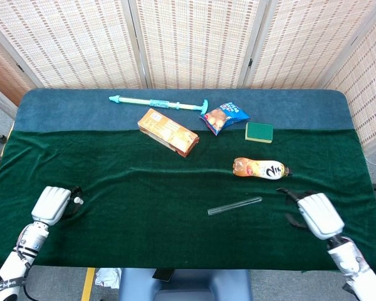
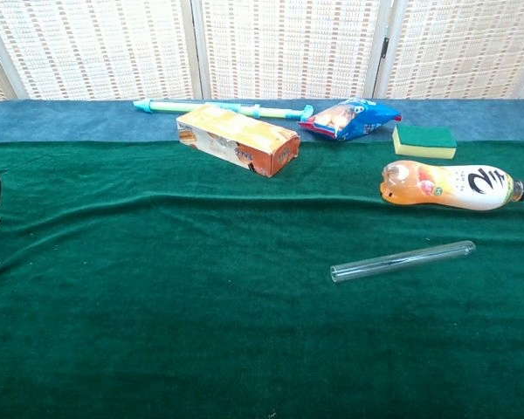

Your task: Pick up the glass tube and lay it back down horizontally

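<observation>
R hand [image 1: 314, 212] empty, near glass tube [image 1: 235, 205] lying on cloth

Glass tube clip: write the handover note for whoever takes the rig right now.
Right hand: empty, fingers apart, low over the green cloth just right of the glass tube, not touching it.
Left hand: at the near left edge, holding nothing; finger pose unclear.
Tube lies flat, slightly slanted, in front of the orange drink bottle.
Done: nothing shows as done.
Left: grasp the tube, lift, lay it back down horizontally.
</observation>
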`<state>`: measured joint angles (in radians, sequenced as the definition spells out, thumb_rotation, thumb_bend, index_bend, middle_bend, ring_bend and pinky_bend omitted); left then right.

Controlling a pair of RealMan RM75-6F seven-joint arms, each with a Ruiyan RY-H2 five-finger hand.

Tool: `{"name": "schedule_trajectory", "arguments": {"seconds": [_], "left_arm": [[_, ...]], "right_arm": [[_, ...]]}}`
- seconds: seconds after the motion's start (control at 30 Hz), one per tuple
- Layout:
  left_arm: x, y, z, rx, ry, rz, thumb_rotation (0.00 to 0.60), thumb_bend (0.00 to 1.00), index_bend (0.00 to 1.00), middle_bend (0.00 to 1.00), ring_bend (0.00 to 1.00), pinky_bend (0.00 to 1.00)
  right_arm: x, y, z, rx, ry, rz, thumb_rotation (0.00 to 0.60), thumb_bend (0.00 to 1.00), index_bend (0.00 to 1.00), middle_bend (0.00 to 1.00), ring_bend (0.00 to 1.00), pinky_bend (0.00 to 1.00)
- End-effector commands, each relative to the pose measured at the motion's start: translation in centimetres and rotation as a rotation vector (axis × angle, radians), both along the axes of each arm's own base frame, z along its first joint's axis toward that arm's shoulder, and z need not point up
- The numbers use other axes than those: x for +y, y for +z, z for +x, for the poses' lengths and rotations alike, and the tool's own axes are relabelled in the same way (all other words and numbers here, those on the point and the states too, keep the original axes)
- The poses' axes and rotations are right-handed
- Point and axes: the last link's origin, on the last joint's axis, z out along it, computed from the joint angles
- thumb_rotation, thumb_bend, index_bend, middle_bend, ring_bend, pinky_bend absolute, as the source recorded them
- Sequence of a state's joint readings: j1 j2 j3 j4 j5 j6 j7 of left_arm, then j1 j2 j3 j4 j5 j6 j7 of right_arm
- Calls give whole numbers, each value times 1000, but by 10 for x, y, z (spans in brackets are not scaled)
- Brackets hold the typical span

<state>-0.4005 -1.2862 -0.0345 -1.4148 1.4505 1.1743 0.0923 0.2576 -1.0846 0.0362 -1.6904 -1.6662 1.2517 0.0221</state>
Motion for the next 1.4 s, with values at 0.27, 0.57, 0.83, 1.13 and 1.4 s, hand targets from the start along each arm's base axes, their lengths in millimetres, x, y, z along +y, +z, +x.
{"name": "schedule_trajectory", "arguments": {"seconds": [0.27,0.57,0.83,1.13,1.4], "left_arm": [[-7,1,2,-12,2,-2,600,488,576,1000,911,940],[-9,1,-2,-22,22,-2,600,488,576,1000,911,940],[-9,-1,-3,-32,26,-7,600,488,576,1000,911,940],[-9,-3,-6,-37,37,-11,600,488,576,1000,911,940],[-9,-4,-8,-40,42,-12,600,487,576,1000,911,940]], "right_arm": [[-40,-76,38,109,84,200,600,357,382,893,966,965],[-62,-111,48,166,100,233,600,353,388,902,975,970],[-76,-129,51,190,85,241,600,352,410,902,974,970],[-83,-140,47,221,61,244,600,352,415,902,973,970],[-88,-146,47,234,54,241,600,352,454,902,973,970]]}}
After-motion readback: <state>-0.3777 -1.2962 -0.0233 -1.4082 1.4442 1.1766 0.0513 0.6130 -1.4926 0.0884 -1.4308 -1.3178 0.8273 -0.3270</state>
